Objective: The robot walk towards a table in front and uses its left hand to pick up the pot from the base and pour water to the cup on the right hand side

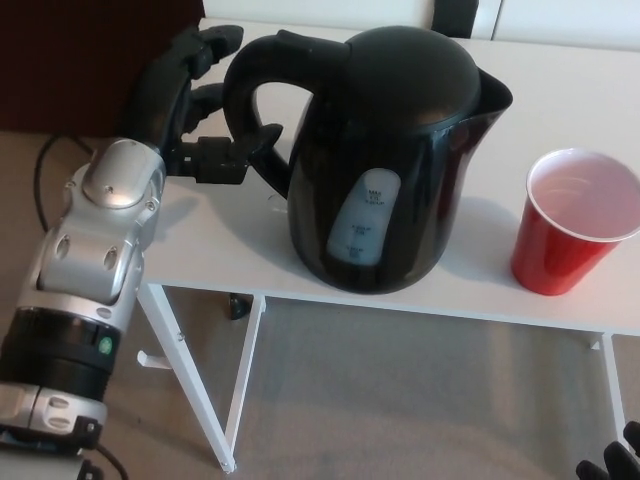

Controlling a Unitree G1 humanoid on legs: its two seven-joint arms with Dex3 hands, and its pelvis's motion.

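Note:
A black electric kettle (390, 160) stands on the white table (210, 240), its handle (245, 110) turned to the left and its spout to the right. No base shows under it. My left hand (190, 110) is open at the handle: the thumb (240, 155) pokes into the handle's loop from below, and the fingers (210, 45) spread beside its top, not closed round it. A red plastic cup (565, 230) stands upright to the right of the kettle, apart from it. Only black fingertips of my right hand (610, 465) show at the bottom right corner.
The table's front edge (400, 305) runs below the kettle, with white legs and grey carpet beneath. A dark brown surface (80, 60) fills the upper left. A dark object (455, 15) sits at the table's far edge.

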